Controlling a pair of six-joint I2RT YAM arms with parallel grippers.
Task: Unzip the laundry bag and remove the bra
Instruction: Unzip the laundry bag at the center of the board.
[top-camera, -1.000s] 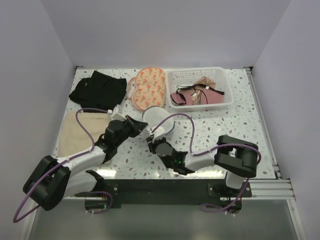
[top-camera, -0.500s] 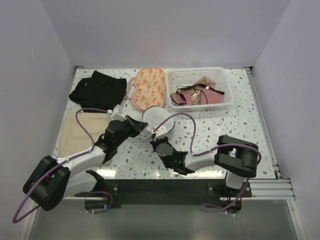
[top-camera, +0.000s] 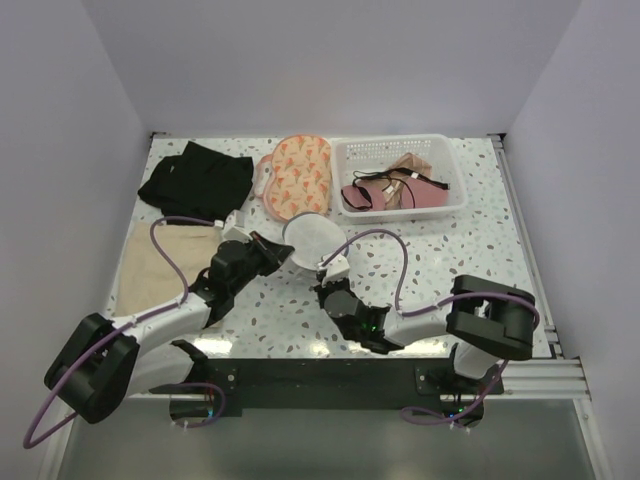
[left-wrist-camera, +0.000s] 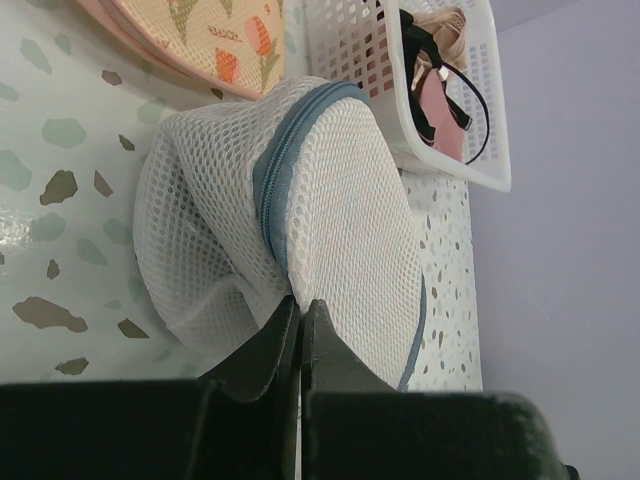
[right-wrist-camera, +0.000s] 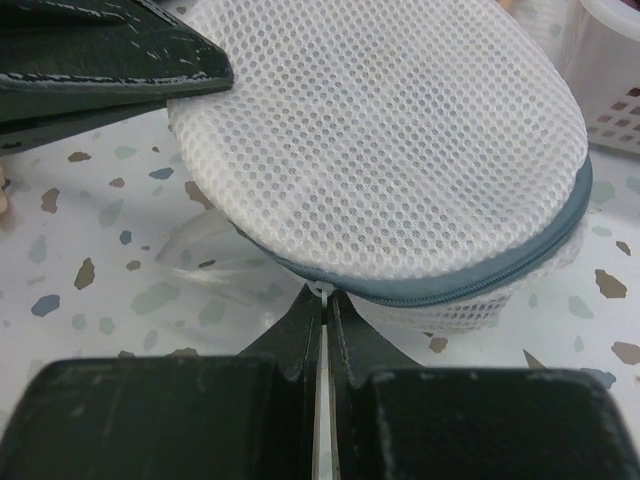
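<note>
Since a second ago the right gripper (right-wrist-camera: 323, 300) has snapped shut, now pinching the zip tab (right-wrist-camera: 322, 289) at the near edge of the laundry bag (right-wrist-camera: 390, 150); left gripper (left-wrist-camera: 300, 312) clamped on its mesh, bag mid-table, zip looks unopened, bra not visible, so pull comes next

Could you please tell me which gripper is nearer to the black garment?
Left. The left gripper grips the mesh laundry bag, down-right of the black garment; the right gripper is farther right, at the bag's near edge.

Mesh laundry bag (right-wrist-camera: 380, 140) hides its contents, and right fingers (right-wrist-camera: 298, 328) mostly cover the zip pull (right-wrist-camera: 322, 290)
</note>
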